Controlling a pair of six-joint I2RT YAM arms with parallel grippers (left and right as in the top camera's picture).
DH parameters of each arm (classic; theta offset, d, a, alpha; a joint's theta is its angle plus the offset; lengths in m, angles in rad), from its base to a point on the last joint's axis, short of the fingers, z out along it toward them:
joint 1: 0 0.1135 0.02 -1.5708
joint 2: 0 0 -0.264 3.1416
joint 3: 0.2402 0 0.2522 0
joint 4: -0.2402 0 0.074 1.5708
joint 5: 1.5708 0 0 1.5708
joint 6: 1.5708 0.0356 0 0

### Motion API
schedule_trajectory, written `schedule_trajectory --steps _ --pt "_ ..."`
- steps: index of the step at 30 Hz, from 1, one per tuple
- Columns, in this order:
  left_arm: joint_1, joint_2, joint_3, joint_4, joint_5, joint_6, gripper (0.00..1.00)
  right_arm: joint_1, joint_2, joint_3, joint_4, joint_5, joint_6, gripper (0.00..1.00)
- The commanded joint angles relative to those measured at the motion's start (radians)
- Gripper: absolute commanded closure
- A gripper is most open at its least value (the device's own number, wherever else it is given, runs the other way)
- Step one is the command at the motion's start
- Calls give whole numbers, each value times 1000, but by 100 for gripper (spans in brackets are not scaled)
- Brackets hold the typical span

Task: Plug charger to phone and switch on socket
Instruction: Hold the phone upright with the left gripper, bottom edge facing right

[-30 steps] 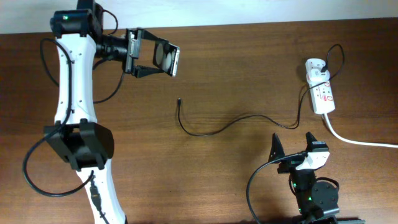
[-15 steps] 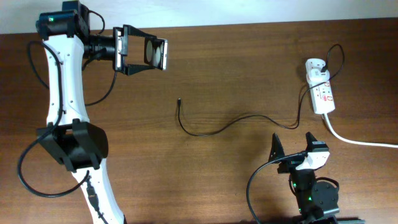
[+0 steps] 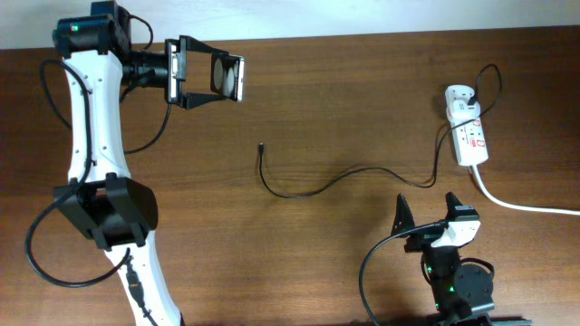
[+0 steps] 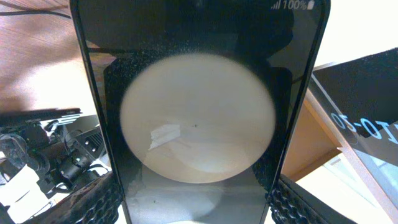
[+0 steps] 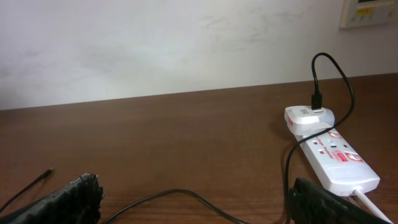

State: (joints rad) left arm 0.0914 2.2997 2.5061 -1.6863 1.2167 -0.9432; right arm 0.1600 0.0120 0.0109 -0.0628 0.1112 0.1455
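My left gripper (image 3: 207, 76) is shut on the black phone (image 3: 227, 78) and holds it up above the table's far left. In the left wrist view the phone (image 4: 198, 112) fills the frame between my fingers, showing a pale round blob. The charger's thin black cable (image 3: 335, 177) lies across the table's middle, its plug tip (image 3: 261, 146) free at the left. It runs to the white adapter block (image 3: 459, 97), which is plugged into the white socket strip (image 3: 470, 139). My right gripper (image 3: 426, 215) is open and empty near the front edge, short of the cable (image 5: 180, 196).
The socket strip's thick white cord (image 3: 526, 206) runs off to the right edge. The strip (image 5: 336, 163) and adapter (image 5: 309, 118) lie at the right in the right wrist view. A pale wall stands behind the table's far edge.
One second ago my left gripper with the phone was farther right and tilted; it swung left and levelled. Nothing has moved in the last half second. The right arm is still.
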Motion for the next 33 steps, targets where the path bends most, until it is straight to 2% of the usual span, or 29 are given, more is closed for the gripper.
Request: schedule_trajectory --steps 1,33 --pt "5 -5 29 -2 52 -10 80 -3 -8 -5 -8 2 -7 1" --pt "5 -5 29 -2 78 -40 86 -3 -8 -5 -8 2 -7 1"
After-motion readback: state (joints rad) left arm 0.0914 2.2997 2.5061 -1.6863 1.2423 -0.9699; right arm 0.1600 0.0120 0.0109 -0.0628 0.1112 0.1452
